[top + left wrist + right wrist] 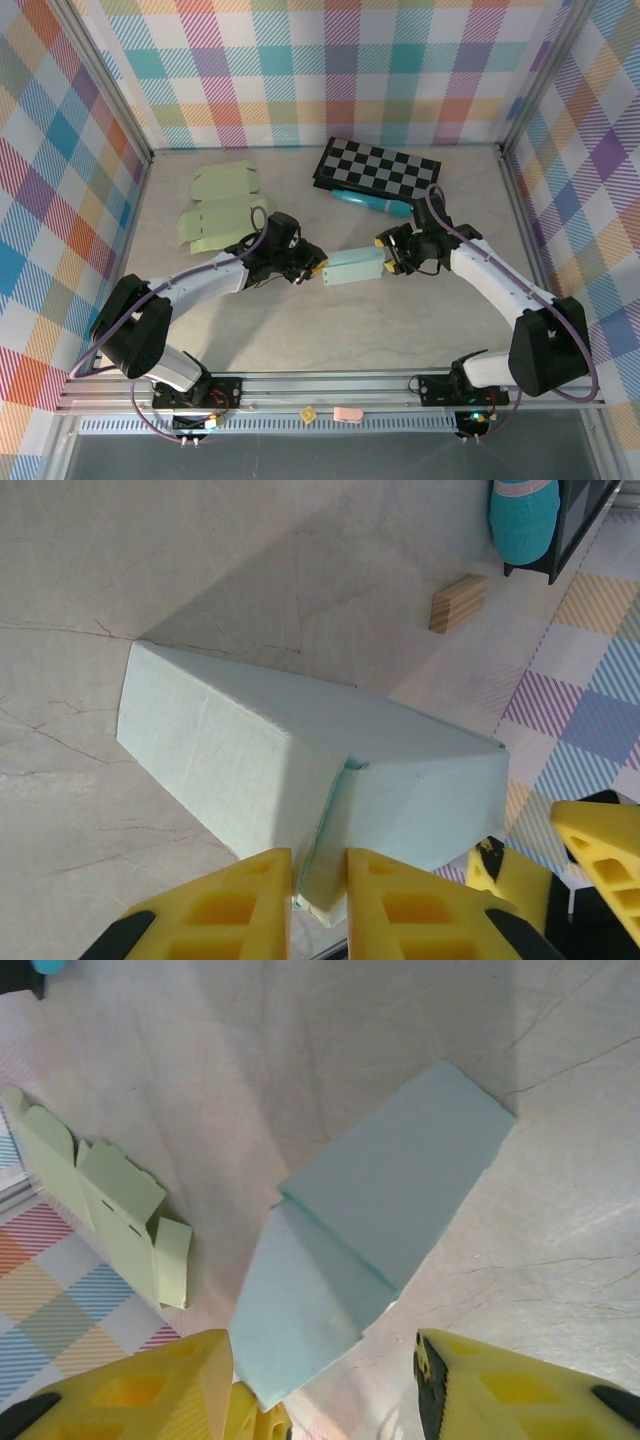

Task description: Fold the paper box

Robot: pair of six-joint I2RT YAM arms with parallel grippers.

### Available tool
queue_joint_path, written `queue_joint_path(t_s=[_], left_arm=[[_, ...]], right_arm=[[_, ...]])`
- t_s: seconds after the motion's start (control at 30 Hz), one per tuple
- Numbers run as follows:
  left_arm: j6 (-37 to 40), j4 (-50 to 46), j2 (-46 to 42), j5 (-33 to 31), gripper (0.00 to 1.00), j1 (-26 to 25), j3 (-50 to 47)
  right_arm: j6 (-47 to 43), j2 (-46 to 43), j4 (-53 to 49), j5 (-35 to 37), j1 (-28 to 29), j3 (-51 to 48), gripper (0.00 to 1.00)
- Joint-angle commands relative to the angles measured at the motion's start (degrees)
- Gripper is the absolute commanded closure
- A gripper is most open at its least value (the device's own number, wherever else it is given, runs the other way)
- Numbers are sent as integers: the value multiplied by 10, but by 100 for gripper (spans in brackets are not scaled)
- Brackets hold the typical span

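Note:
The light blue paper box (354, 267) lies folded up in the middle of the table, between both arms. In the left wrist view my left gripper (319, 870) is shut on a thin flap at the near end of the box (300, 760). My left gripper (314, 272) is at the box's left end. My right gripper (388, 256) is at the right end. In the right wrist view the right gripper (325, 1365) stands open, its yellow fingers wide apart. The end of the box (350, 1250) reaches between them and rests near the left finger (150, 1385).
Flat pale green box blanks (220, 210) lie at the back left, also in the right wrist view (110, 1210). A black-and-white checkerboard (380, 165) and a teal cylinder (370, 203) sit at the back. A small wooden block (459, 603) lies beyond the box.

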Motion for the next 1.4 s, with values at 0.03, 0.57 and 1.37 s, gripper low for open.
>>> queue_joint_path(t_s=[0.03, 0.57, 1.37], left_arm=[[11, -44, 18, -6, 81, -10, -14], [11, -45, 16, -9, 82, -14, -13], [18, -48, 20, -9, 88, -16, -14]], right_arm=[[0, -18, -41, 9, -2, -1, 50], [2, 1, -28, 2, -11, -51, 67], [11, 38, -101, 17, -16, -51, 67]])
